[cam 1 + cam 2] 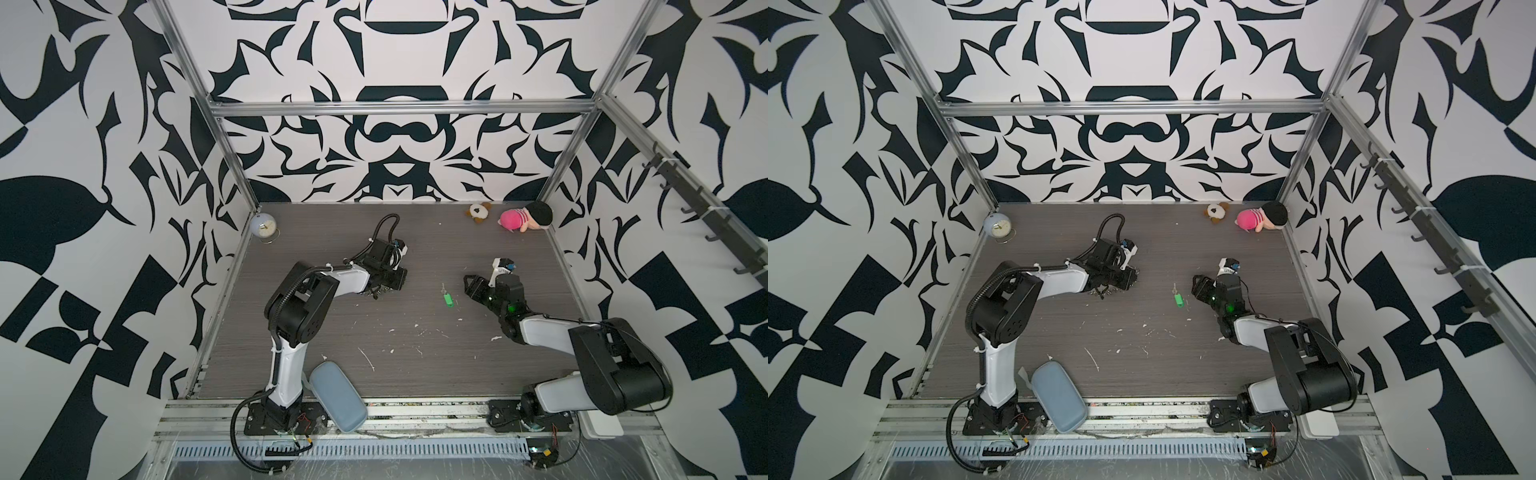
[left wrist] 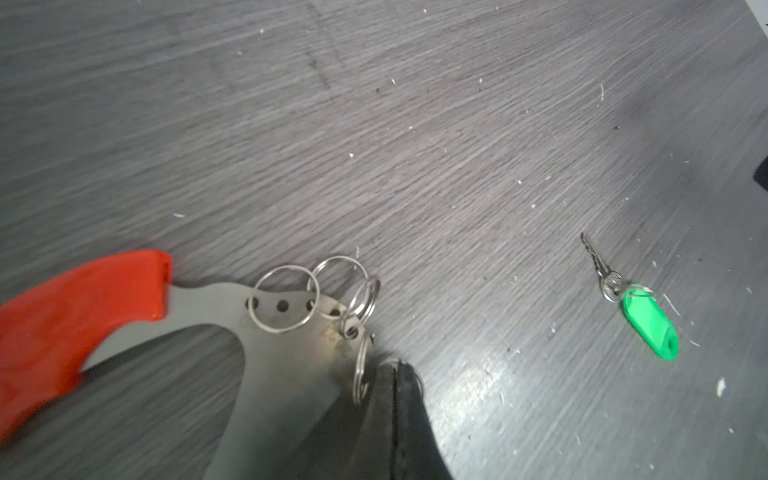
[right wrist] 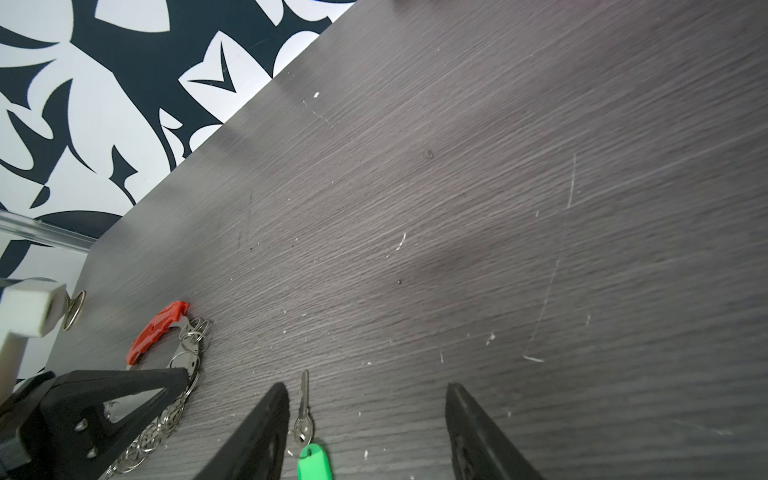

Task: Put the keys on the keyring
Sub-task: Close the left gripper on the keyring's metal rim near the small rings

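Your green-tagged silver key [image 1: 447,297] lies centred on the grey wooden table [image 1: 432,245]. The red-barred metal keyring [image 2: 232,303] is at its nine o'clock.

Robot lab cell: aluminium frame [image 1: 399,109], patterned walls [image 1: 399,50], grey tabletop [image 1: 415,374].

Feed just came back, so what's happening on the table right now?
The left tool is shut on the ringed edge of the large metal keyring with the red plastic bar, on the dark wood-grain table. The right tool hangs open to the right of the small silver key with the green plastic tag, which lies loose on the table.
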`<state>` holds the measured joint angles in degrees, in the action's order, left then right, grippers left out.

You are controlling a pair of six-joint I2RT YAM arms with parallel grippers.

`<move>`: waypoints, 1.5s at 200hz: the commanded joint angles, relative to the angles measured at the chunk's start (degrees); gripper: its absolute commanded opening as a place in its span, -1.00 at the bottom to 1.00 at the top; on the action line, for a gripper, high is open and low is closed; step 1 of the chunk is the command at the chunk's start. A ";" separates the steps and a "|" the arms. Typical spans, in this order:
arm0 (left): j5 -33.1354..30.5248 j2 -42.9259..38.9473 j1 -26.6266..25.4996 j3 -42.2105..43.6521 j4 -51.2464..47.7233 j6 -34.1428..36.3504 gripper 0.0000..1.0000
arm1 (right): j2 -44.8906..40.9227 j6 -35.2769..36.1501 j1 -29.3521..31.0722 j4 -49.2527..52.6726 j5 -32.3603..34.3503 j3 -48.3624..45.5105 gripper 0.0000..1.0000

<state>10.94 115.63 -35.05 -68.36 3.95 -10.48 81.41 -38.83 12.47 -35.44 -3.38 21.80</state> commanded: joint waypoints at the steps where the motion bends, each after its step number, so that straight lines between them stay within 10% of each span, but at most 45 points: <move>1: 0.82 -1.41 -0.20 -0.35 -1.57 1.28 -1.00 | -2.06 0.55 0.21 -2.06 0.72 1.48 0.28; 86: -8.50 -7.45 -0.20 0.73 -6.67 1.90 -1.00 | -2.87 0.85 0.19 -1.52 1.00 1.35 0.30; 107: -8.84 -6.75 -0.36 -0.13 -8.84 2.75 -0.48 | -3.00 0.91 0.19 -1.48 1.00 1.35 0.30; 130: -9.14 -6.04 -0.96 -0.67 -9.38 3.16 -0.36 | -2.83 0.94 0.19 -1.39 1.00 1.49 0.30; 300: -10.87 1.42 -2.70 -7.89 -12.47 2.79 -0.57 | -2.66 0.77 0.21 -1.31 1.09 1.55 0.30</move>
<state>-0.10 115.52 -37.50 -74.87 -7.14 -7.46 79.92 -38.81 12.47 -35.40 -3.16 21.80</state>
